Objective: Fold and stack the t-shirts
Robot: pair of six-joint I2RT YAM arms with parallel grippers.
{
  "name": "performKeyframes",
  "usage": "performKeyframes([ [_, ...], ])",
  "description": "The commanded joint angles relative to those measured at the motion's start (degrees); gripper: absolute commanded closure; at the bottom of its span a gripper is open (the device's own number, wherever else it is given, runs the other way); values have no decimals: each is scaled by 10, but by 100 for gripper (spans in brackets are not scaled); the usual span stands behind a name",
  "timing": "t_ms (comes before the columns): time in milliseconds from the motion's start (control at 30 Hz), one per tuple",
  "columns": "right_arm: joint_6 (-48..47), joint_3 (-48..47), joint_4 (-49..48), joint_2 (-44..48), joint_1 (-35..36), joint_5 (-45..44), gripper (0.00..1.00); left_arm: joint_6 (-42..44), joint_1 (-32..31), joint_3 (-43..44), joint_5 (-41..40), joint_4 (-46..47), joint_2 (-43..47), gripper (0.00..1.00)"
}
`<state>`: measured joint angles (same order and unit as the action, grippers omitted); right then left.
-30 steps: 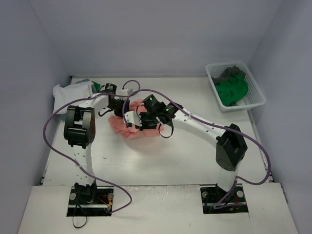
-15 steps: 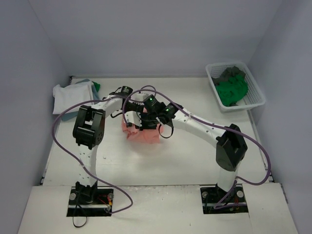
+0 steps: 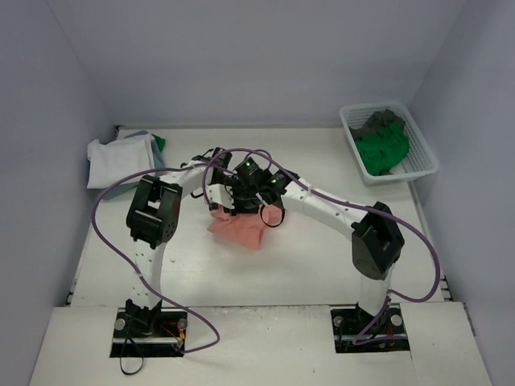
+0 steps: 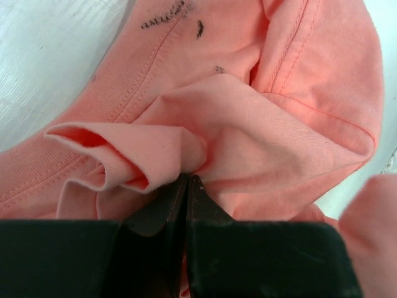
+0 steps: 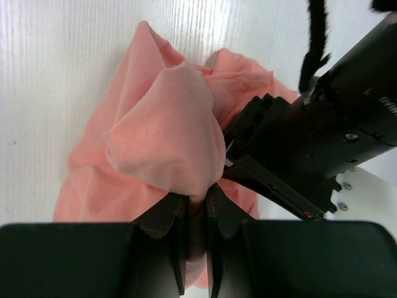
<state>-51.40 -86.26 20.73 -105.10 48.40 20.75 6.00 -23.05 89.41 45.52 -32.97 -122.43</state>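
A salmon pink t-shirt (image 3: pixel 239 229) hangs bunched at the table's middle, held by both grippers. My left gripper (image 4: pixel 187 180) is shut on a fold of it (image 4: pixel 260 143). My right gripper (image 5: pixel 197 197) is shut on another bunched fold (image 5: pixel 164 133), right beside the left gripper's black body (image 5: pixel 322 136). In the top view both grippers (image 3: pixel 233 197) meet above the shirt. A white t-shirt (image 3: pixel 113 157) with a light blue and a green one under it lies at the far left. A green t-shirt (image 3: pixel 383 149) and a dark grey one (image 3: pixel 380 121) lie in the basket.
A white mesh basket (image 3: pixel 422 137) stands at the far right. Purple cables (image 3: pixel 105 201) loop from both arms over the table. Grey walls close in the table on three sides.
The left gripper has moved right to meet the right gripper. The pink shirt has been drawn right and forward, bunched between them.
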Motion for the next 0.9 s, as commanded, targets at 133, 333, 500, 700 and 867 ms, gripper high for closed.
performKeyframes([
  [133,-16,7,-18,-12,-6,-13,100,24,25,1,6,-23,50,82],
  [333,-19,-1,-24,-30,-24,-5,100,39,56,-5,23,-24,68,76],
  [500,-5,-7,-52,-32,-33,-24,100,43,49,-4,46,-26,44,77],
  [700,9,-8,-83,-23,-42,-17,100,43,44,2,52,-28,35,81],
  [867,15,-25,-109,-40,-49,-26,100,42,42,2,57,-28,33,81],
])
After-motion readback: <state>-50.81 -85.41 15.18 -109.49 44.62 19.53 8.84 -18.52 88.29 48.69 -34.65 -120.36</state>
